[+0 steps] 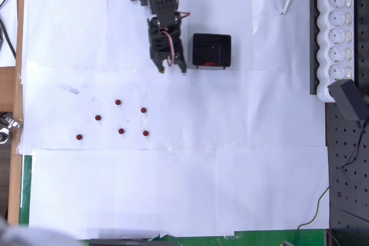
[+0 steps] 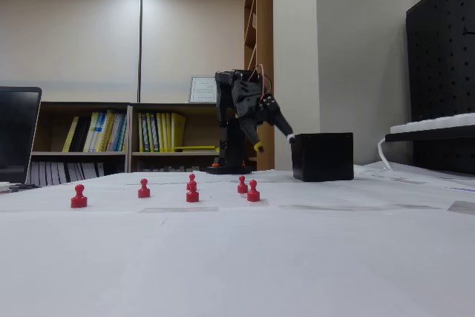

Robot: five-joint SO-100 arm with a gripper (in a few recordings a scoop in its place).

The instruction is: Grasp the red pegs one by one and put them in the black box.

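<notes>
Hovering with my jaws [image 1: 173, 69] apart and holding nothing, just left of the black box [image 1: 211, 50] in the overhead view.

Six red pegs [image 1: 117, 102] stand scattered on the white paper of the bench [image 1: 173, 188], well below me in the overhead view: a loose group with the nearest at [image 1: 143, 110] and the farthest at [image 1: 79, 137]. Something red lies inside the box near its lower wall. In the fixed view my jaws [image 2: 273, 136] hang raised above the bench, tilted down toward the box [image 2: 322, 157], and the pegs [image 2: 192, 194] stand upright in a row in front. A white power strip [image 1: 335, 33] lies along the right edge.
</notes>
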